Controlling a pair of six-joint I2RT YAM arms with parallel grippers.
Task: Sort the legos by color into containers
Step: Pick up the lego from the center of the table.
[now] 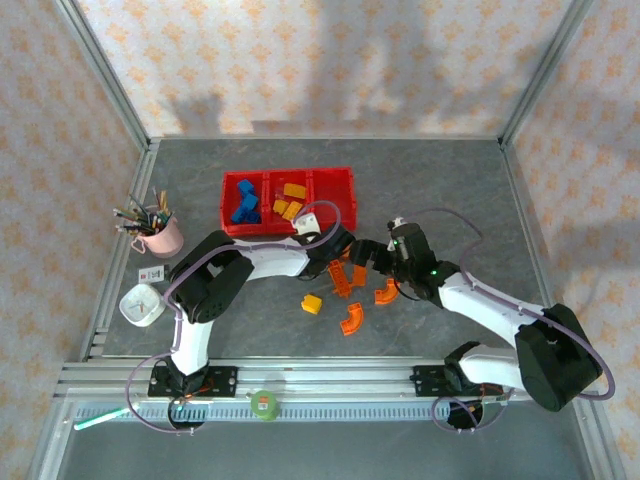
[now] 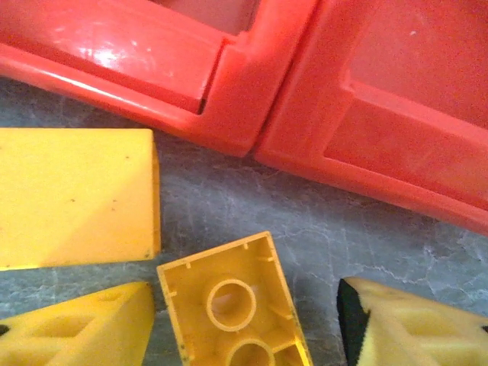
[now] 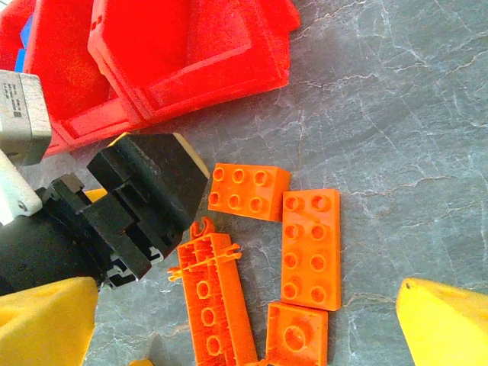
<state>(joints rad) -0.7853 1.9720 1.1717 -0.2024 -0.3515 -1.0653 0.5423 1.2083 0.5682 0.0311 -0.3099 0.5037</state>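
The left end effector point(image 2: 244, 305), released, straddles an upturned yellow plastic brick point(image 2: 229, 301); right end effector point(image 3: 248, 286) released above orange plastic bricks point(image 3: 311, 248).

No lettering could be read; a small white card point(image 1: 151, 272) below the pink cup point(image 1: 160, 238) carried dark marks too small to make out; a grey block point(image 3: 19, 114) at the right wrist view's left edge bore fine print, blurred; the white clock point(image 1: 141, 305) showed hands, its numerals illegible.

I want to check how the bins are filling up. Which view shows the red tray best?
Top external: the whole red tray, all three compartments, blue bricks left, yellow bricks middle. Left wrist shows its outer wall close up; right wrist, one end at an angle.
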